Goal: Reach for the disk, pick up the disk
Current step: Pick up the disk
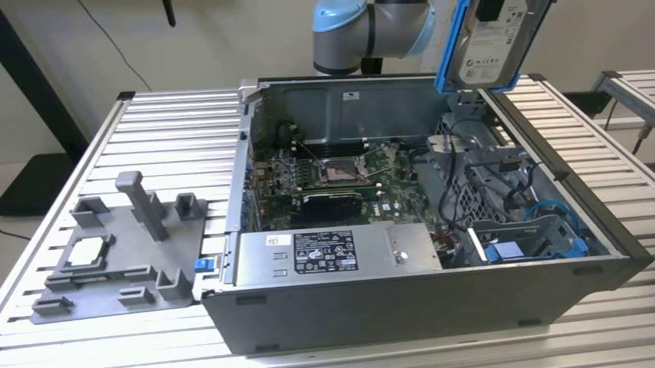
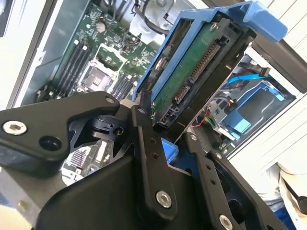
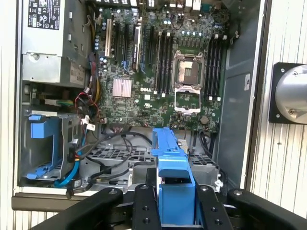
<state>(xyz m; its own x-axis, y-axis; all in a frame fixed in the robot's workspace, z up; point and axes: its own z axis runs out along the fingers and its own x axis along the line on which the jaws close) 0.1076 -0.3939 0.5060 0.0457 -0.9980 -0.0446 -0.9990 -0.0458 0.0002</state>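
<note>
Above open case (image 1: 430,307), disk (image 2: 192,72) between fingers (image 2: 144,143)

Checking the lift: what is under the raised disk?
The disk, clamped in the pincer, hangs above the open computer case; cables and a metal cage lie below. Anything under the cage is hidden.

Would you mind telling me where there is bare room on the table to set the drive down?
Bare slats lie behind the grey fixture, at the exterior view's left of the open computer case, and on the table to the case's right. Inside the case it is crowded with boards and cables. The gripper holds the disk above the case.
</note>
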